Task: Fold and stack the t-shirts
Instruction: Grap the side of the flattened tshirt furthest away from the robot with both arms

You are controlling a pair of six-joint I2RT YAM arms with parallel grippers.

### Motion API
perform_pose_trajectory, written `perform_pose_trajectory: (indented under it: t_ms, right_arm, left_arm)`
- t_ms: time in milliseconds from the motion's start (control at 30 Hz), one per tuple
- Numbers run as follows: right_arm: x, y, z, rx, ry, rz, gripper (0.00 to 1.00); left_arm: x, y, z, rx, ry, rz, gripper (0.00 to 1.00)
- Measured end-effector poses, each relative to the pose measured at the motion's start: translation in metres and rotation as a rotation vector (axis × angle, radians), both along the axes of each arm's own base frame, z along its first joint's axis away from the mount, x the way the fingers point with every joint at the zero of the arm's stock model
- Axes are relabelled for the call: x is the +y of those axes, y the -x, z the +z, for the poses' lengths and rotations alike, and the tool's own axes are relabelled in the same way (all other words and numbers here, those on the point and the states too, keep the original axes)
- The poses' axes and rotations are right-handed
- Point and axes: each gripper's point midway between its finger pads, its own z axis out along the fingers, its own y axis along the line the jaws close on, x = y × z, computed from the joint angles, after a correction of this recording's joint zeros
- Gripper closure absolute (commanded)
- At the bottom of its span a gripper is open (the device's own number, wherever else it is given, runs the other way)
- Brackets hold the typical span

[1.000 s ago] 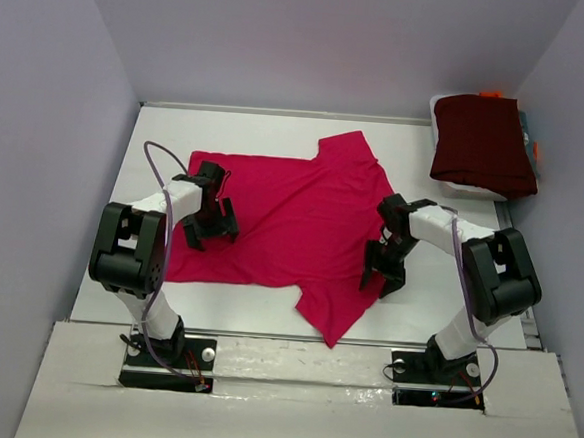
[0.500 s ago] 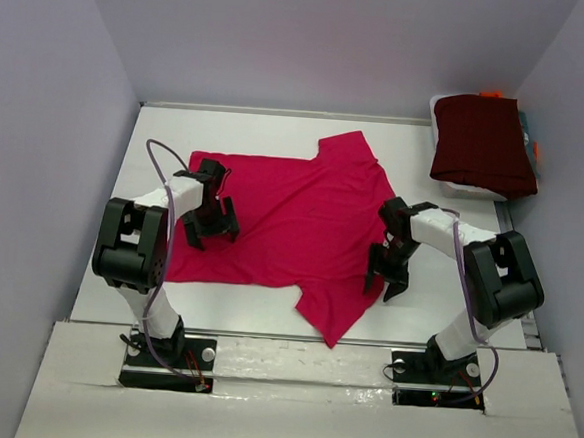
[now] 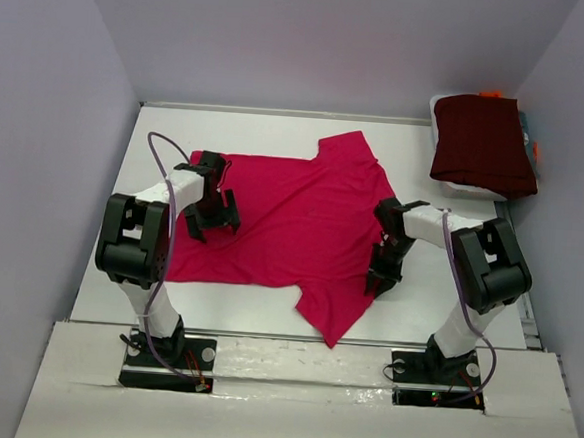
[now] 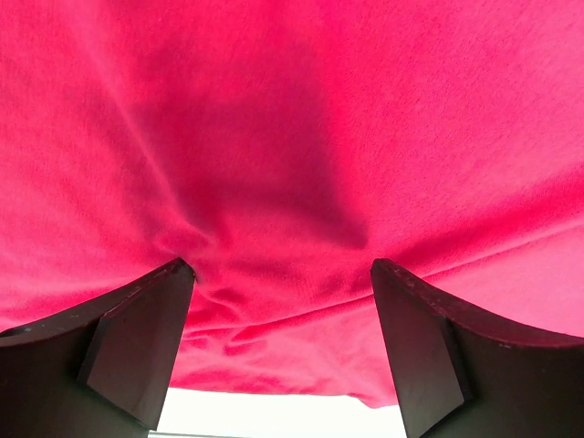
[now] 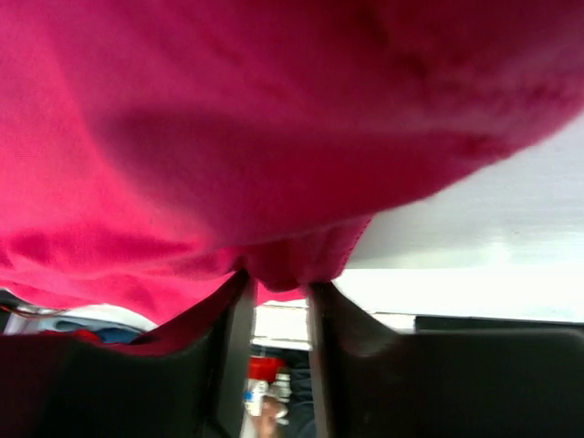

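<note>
A crimson-pink t-shirt (image 3: 292, 214) lies spread flat on the white table (image 3: 278, 128), with one sleeve toward the far side and one toward the near edge. My left gripper (image 3: 212, 220) is open and stands on the shirt's left part. In the left wrist view (image 4: 278, 274) its two fingertips press down on rumpled cloth (image 4: 292, 137) near the hem. My right gripper (image 3: 380, 275) is at the shirt's right edge. In the right wrist view (image 5: 278, 274) its jaws are shut on a small fold of the pink cloth (image 5: 228, 137). A dark maroon folded t-shirt (image 3: 483, 142) rests at the back right.
The maroon garment sits on a white bin (image 3: 494, 193) in the back right corner, with orange and blue items behind it. Grey walls enclose the table on three sides. Bare table shows to the left, right and far side of the pink shirt.
My right gripper has closed on the shirt's right edge and moved slightly down. My left gripper has moved a little toward the far side on the cloth.
</note>
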Motion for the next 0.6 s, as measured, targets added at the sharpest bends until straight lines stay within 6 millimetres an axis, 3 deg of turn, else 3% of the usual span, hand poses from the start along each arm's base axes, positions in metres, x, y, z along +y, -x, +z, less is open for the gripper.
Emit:
perform_pose_trajectory:
  t_ms: [200,467,600]
  right_arm:
    - [0.000,-0.002,-0.001,0.004,0.010,-0.013,0.93]
    - [-0.007,0.006,0.007,-0.036,0.023,-0.017,0.93]
    - [-0.012,0.014,0.019,-0.059,0.027,-0.019,0.93]
  left_arm:
    - [-0.001,-0.001,0.000,0.002,0.002,-0.003,0.08]
    - [-0.001,0.001,-0.001,0.010,0.003,-0.004,0.08]
    - [0.000,0.007,-0.004,0.027,0.001,-0.004,0.08]
